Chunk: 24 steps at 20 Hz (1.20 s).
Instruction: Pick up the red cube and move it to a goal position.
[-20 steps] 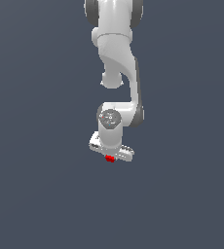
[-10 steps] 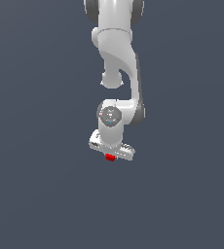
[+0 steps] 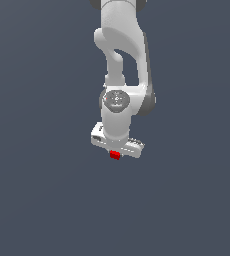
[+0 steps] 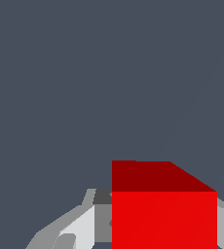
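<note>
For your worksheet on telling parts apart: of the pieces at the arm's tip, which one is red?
The red cube, a small block between the jaws of the white gripper; every arm part is white or grey.

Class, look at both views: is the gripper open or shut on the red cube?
Shut on it. In the wrist view the red cube sits between the gripper's fingers; outside, it shows just beneath the gripper.

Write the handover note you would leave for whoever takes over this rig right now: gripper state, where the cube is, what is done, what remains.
Gripper: shut on the red cube, which sits between its fingers in the wrist view.
Cube: directly under the white gripper body, over plain grey ground.
Done: the cube is grasped.
Left: carry it to the goal position; no goal marker shows in either view, so its location cannot be told.
</note>
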### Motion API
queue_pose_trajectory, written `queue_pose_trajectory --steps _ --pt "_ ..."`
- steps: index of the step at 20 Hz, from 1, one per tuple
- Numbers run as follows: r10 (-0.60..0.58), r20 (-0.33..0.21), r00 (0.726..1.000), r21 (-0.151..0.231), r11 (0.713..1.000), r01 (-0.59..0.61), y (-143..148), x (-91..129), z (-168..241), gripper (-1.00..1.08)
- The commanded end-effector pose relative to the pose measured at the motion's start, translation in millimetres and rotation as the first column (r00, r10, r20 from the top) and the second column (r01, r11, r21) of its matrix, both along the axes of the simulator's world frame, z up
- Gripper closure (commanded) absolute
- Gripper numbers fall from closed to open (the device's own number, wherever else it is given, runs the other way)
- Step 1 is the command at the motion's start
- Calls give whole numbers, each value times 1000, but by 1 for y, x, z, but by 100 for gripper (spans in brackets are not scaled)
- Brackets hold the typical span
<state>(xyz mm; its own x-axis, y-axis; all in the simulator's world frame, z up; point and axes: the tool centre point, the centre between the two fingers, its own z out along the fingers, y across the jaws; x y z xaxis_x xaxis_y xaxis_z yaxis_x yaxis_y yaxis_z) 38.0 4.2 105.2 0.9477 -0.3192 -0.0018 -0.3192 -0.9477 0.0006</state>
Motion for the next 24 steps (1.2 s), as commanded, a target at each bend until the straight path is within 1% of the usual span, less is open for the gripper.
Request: queue_pose_trajectory --steps 1,14,24 --pt "0 2 1000 0 1000 0 3 1 28 108" --pt "-1 2 1000 -1 1000 1 18 4 183 108" --pt "-1 2 1000 -1 1000 1 29 10 286 108"
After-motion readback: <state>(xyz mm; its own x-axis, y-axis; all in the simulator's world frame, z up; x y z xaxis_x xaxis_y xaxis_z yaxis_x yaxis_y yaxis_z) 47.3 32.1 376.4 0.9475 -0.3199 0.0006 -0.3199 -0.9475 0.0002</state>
